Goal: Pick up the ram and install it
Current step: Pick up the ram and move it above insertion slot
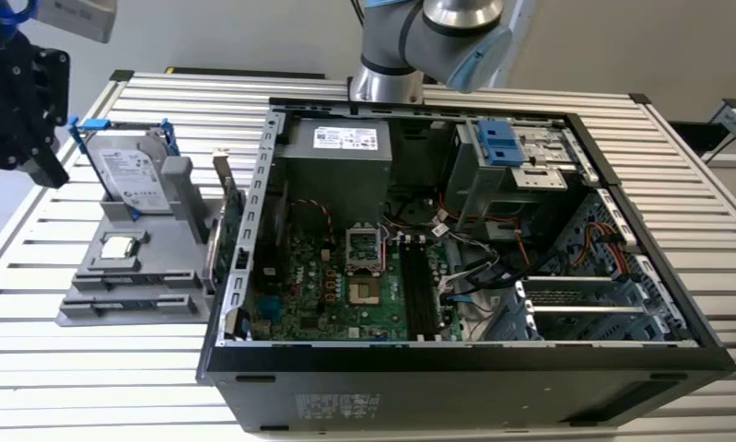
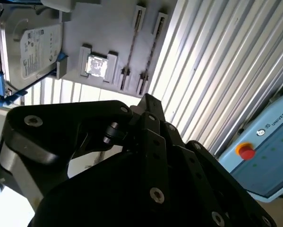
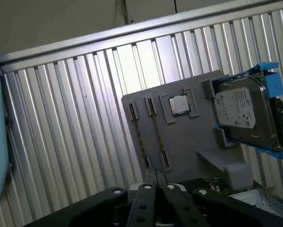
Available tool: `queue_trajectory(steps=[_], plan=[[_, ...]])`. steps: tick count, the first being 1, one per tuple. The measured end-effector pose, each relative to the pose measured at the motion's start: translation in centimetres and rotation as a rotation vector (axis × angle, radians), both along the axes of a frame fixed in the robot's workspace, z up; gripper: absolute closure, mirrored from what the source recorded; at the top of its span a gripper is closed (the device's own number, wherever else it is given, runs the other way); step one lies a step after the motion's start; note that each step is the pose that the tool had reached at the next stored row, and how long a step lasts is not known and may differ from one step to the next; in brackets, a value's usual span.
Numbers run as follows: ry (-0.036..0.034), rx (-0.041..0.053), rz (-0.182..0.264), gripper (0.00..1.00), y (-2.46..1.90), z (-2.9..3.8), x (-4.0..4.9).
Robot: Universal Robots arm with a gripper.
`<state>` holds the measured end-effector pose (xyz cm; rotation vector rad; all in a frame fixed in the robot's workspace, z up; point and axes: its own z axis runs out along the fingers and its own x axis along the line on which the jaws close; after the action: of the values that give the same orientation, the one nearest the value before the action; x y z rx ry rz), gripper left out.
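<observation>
Two thin sticks (image 3: pixel 158 135) stand on edge in the holder (image 3: pixel 188 142) on the desk (image 1: pixel 466 87), beside the case (image 1: pixel 466 368); the ram (image 3: pixel 139 137) is one. The gripper (image 1: pixel 29 129) hangs well off it, closed. A skewed grab could snag its neighbour.

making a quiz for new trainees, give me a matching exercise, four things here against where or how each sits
1 hard drive
2 processor chip
3 computer case
4 claw

a side open, motherboard showing
b flat on the gray holder
c upright in a blue bracket
d outside the case, near the holder

Pairs: 1-c, 2-b, 3-a, 4-d
</observation>
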<state>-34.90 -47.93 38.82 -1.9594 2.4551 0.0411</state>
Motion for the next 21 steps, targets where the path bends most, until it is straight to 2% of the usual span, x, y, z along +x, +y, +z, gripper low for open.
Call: queue_trajectory(steps=[14,18,21], plan=[[-0.0001,0.0001,0.24,1.0,0.0,0.0,0.0],[-0.0001,0.0001,0.291,1.0,0.0,0.0,0.0],[-0.0001,0.0,0.313,1.0,0.0,0.0,0.0]])
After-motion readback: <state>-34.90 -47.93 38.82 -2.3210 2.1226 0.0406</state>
